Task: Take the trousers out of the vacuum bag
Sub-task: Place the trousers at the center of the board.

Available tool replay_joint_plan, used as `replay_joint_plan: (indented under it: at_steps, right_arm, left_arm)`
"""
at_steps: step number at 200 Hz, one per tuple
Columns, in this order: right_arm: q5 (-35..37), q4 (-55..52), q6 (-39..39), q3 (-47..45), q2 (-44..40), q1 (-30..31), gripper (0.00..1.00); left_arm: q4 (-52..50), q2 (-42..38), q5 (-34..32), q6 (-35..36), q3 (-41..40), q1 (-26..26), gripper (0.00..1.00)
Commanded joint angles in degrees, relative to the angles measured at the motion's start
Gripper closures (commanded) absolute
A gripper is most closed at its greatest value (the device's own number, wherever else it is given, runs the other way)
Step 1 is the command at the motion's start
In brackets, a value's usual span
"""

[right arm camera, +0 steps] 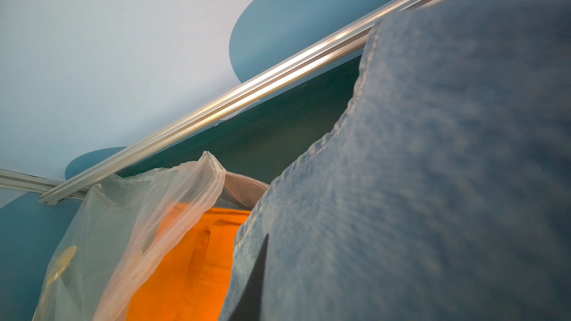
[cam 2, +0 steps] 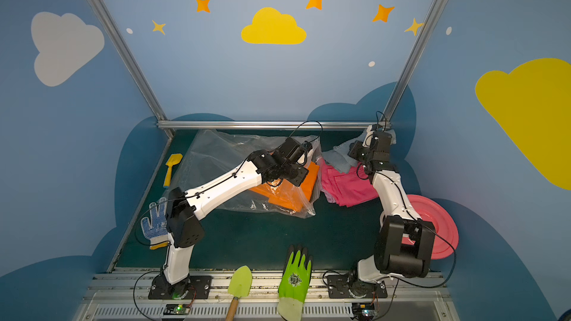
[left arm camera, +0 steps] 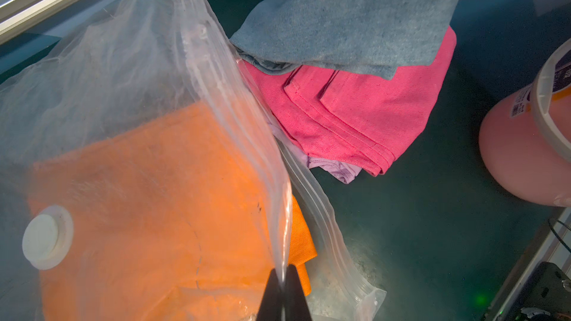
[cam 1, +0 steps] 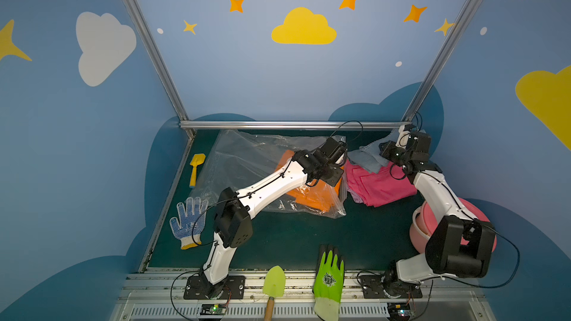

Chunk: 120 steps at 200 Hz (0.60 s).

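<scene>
**A:** How are the two grippers set?

**B:** The left gripper (left arm camera: 282, 273) is pinched tight on the upper sheet of the bag (left arm camera: 123, 72), right at its mouth. It holds that sheet up off the lower one. The right gripper (right arm camera: 268, 260) is by the far right corner of the surface (cam 1: 293, 236), closed on a fold of the denim trousers (right arm camera: 432, 180). Only one of its fingers shows, because the cloth covers the other.

**A:** Which way does the bag lie?

**B:** It lies on the far half of the surface, from near the far left corner to about the middle. Its long axis seems to run left to right. The mouth, with the zip strip (left arm camera: 210, 66), faces the right edge. The white valve (left arm camera: 41, 237) sits on the top sheet, back from the mouth.

**A:** What is inside?

**B:** The orange trousers (left arm camera: 139, 196) lie flat at the mouth end. One corner pokes past the raised sheet and rests on the lower lip.

**A:** And the others?

**B:** They are outside the bag, stacked just beside the mouth toward the far right corner. The lilac trousers (left arm camera: 333, 169) are at the bottom, with only a corner showing. The pink trousers (left arm camera: 370, 106) lie on them. The denim pair lies on top at the far side, one end rising toward the right gripper. A pink basin (left arm camera: 509, 149) stands near the right edge, apart from the stack.
</scene>
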Motion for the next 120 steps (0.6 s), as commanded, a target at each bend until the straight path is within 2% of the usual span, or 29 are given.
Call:
replay_joint_plan:
  at_steps: [1, 120]
  right_arm:
    - [-1.2, 4.5, -0.2, -1.5, -3.7, 0.7, 1.00]
    - [-3.7, 3.1, 2.1, -15.3, -9.4, -1.5, 1.00]
  left_arm:
    - [-0.5, -0.2, 0.3, 0.2, -0.4, 0.3, 0.95]
    - [-0.7, -0.1, 0.8, 0.1, -0.2, 0.3, 0.95]
